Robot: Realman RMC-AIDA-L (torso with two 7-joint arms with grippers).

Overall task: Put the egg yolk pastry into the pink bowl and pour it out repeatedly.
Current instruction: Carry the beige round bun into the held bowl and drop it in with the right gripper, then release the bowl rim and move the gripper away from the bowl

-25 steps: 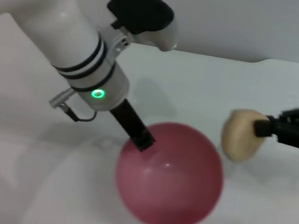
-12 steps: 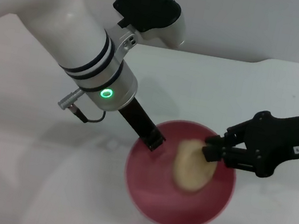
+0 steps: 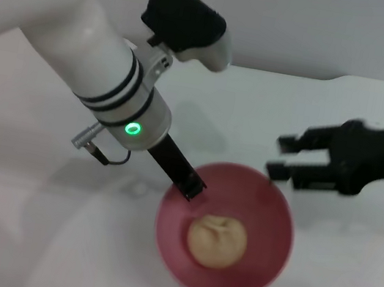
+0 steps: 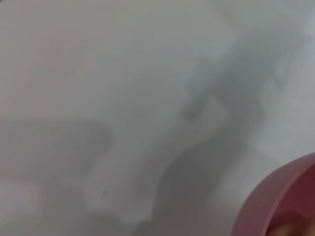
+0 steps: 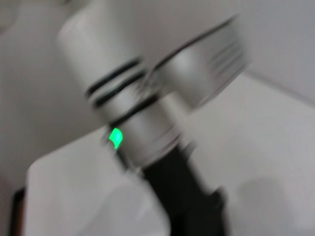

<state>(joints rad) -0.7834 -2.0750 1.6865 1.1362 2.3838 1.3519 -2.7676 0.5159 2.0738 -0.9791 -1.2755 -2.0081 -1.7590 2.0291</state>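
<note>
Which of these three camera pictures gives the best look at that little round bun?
The head view: the egg yolk pastry lies whole and unobstructed inside the pink bowl. The left wrist view catches only a corner of the bowl's rim and perhaps a sliver of pastry. The right wrist view shows only the other arm.

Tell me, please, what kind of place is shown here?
Probably a robot test bench, not a kitchen: a plain white table holding only a pink bowl with one pastry, and two robot arms over it, left claw at the rim, right claw open.
</note>
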